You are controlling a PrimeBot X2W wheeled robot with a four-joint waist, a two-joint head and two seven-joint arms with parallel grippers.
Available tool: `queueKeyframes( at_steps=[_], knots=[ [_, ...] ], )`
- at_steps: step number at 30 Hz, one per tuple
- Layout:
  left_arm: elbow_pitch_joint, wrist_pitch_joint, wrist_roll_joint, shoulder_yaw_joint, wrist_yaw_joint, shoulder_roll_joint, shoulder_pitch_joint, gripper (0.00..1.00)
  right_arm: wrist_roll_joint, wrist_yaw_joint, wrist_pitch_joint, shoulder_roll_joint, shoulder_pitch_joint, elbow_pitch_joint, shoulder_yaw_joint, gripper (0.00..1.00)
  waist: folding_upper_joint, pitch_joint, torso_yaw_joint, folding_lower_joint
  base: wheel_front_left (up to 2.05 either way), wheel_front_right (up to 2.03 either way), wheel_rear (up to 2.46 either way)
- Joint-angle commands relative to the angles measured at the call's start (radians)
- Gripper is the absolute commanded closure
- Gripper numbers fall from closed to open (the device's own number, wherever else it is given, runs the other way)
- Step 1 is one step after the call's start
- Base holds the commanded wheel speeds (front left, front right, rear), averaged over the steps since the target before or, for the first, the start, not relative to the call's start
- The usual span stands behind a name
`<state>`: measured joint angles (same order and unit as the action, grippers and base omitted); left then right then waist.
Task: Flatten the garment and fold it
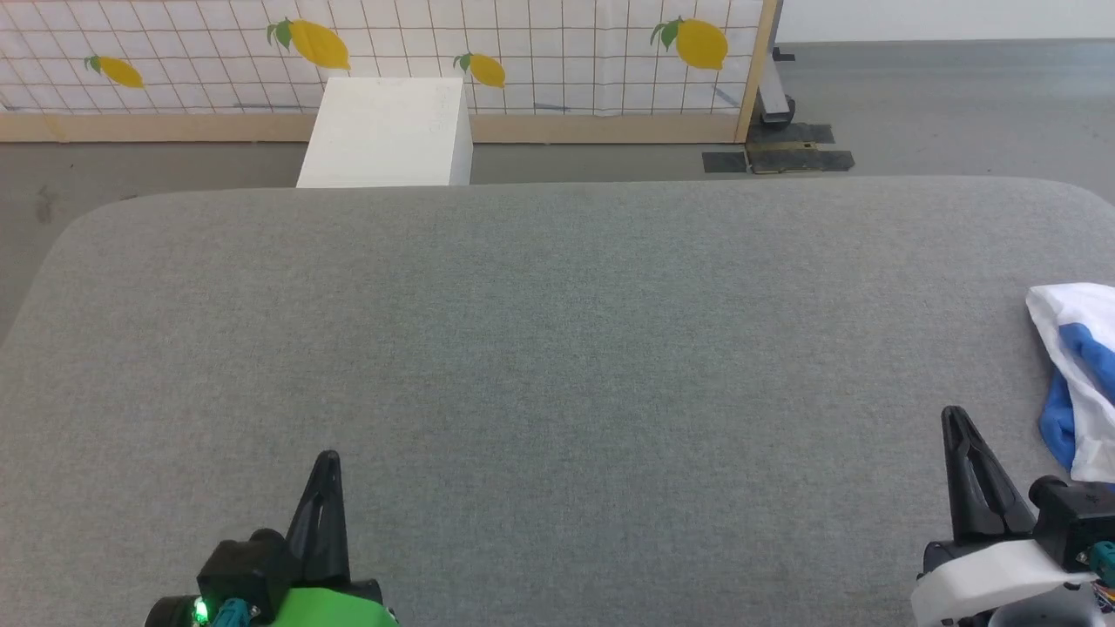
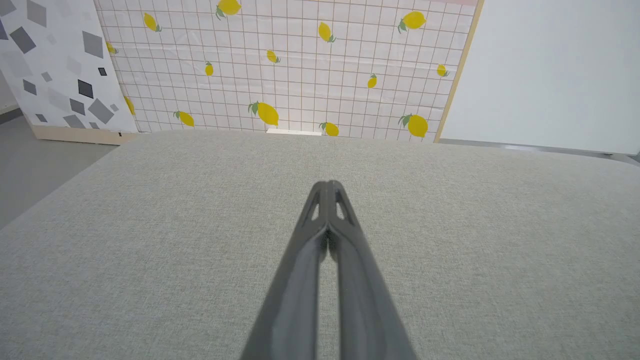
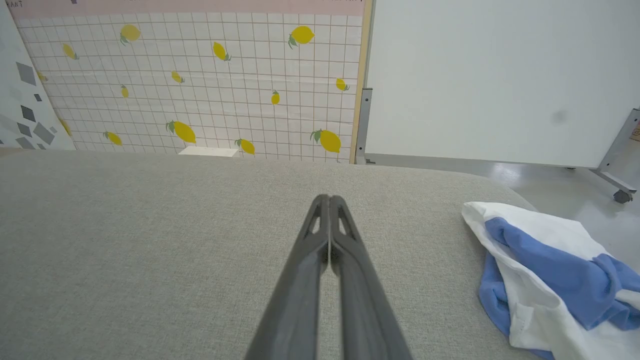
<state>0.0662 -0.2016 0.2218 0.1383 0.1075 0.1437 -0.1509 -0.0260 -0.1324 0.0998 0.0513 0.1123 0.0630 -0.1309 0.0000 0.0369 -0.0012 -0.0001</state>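
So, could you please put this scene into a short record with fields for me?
surface: grey fabric-covered table
garment: crumpled white T-shirt with blue sleeves, bunched at the table's right edge, not flattened
left gripper: shut, holding nothing, over the table
right gripper: shut, holding nothing, beside the garment, apart from it
background: lemon-print grid panel, white box

One garment (image 1: 1078, 374), just right of the fingers (image 1: 976, 488) of the right gripper (image 1: 954, 422). One bench (image 1: 557, 348) beneath the fingers. Two grippers counting the left gripper (image 1: 327, 461), two fingers apiece, tips pressed together. One white box (image 1: 388, 131) well beyond the fingertips. One lemon-print panel (image 1: 557, 87) behind it, four lemons in the head view.
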Motion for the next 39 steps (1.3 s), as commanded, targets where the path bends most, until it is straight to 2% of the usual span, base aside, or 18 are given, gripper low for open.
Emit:
queueKeyframes(
  at_steps=[1,39],
  knots=[
    [-0.006,0.005,-0.01,-0.007,-0.006,-0.008,0.023,1.0,0.005,0.0,-0.005,0.0,-0.019,-0.005,0.006,1.0,0.0,-0.001,0.0,0.0001,0.0,0.0,0.0],
    [-0.03,0.082,-0.093,-0.059,-0.046,-0.042,0.073,1.0,0.013,0.001,-0.042,-0.001,-0.056,-0.028,0.055,1.0,0.0,-0.015,0.0,0.0001,0.0,0.0,0.0]
  ],
)
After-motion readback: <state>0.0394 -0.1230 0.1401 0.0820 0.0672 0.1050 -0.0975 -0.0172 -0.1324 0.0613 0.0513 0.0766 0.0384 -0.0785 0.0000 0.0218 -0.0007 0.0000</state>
